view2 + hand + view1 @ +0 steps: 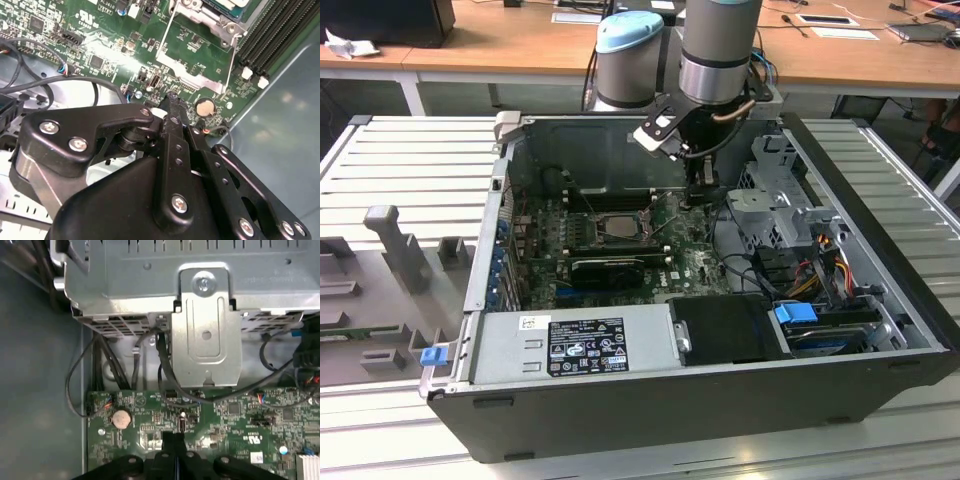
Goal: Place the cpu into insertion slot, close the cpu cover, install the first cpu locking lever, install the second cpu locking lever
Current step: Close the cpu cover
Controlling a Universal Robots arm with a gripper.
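While hovering near the insertion slot (616, 228), the gripper (172, 100) is pinched together, empty | power-supply label (588, 345): black, white print.

Case (720, 400) laid open on the counter (410, 150); the insertion slot (610, 225) is set in the circuit board (692, 265) — the gripper (699, 200) is held just beside it, toward the exterior view's right, drive cage (775, 195) beyond.
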